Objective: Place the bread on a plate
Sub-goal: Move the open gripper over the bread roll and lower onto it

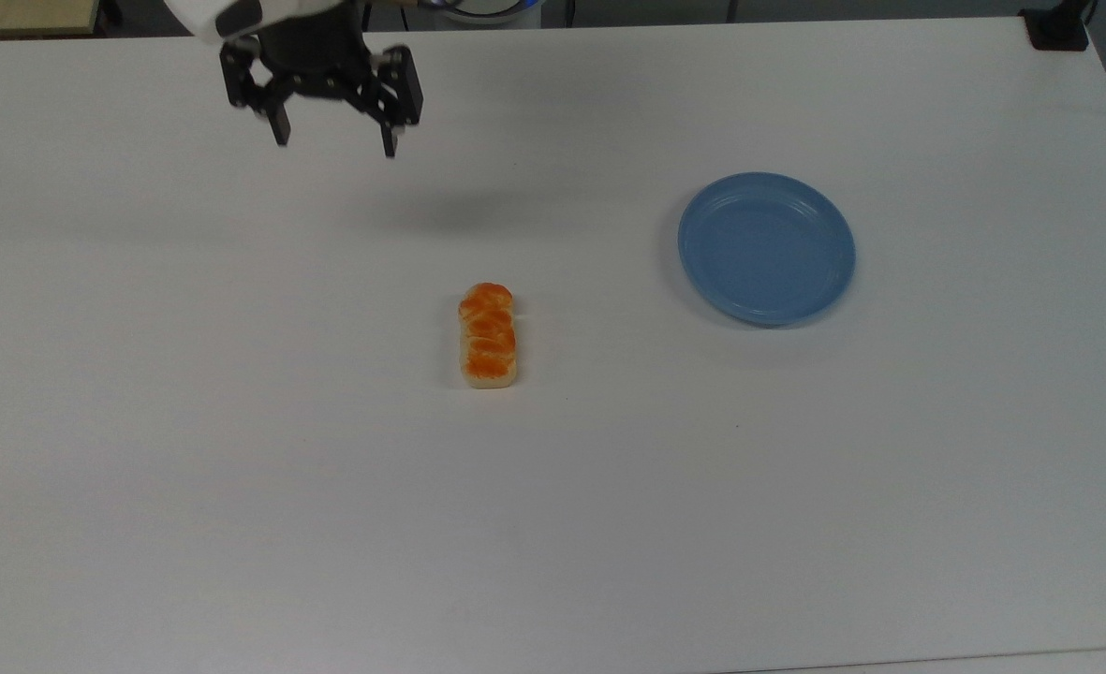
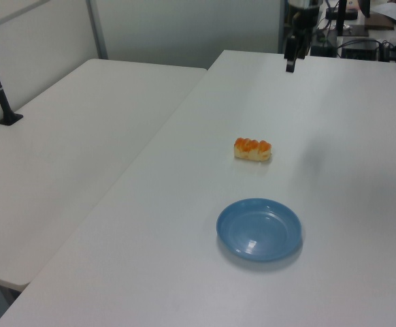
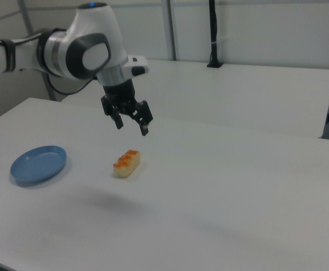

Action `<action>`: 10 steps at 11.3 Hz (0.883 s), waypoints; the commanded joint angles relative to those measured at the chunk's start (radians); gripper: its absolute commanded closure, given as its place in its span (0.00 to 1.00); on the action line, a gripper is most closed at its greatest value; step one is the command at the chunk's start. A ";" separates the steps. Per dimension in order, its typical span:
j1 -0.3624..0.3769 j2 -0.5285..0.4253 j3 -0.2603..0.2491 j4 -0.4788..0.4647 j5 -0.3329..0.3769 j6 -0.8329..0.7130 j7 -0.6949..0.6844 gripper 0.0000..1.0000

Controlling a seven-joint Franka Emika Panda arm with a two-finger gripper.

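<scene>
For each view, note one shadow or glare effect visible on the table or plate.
Top view: a soft grey shadow on the table. Left view: a bright glare patch inside the plate. Right view: a faint blurred shadow below the bread.

The arm (image 3: pixel 68 48) is glossy white with rounded shells, a dark grey oval cap on its big joint and black bands between segments. A small blue light sits on the top of one joint. The wrist narrows to a black collar above the fingers. The gripper (image 3: pixel 131 127) (image 1: pixel 334 140) is black, an angular crossbar carrying two slim, straight fingers (image 1: pixel 389 140).
</scene>
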 commanded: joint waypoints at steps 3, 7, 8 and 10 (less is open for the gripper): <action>0.023 0.079 0.048 -0.098 0.012 0.195 -0.013 0.00; 0.096 0.190 0.058 -0.092 0.006 0.347 0.134 0.00; 0.098 0.214 0.061 -0.092 0.006 0.404 0.189 0.00; 0.118 0.254 0.067 -0.070 -0.012 0.446 0.257 0.00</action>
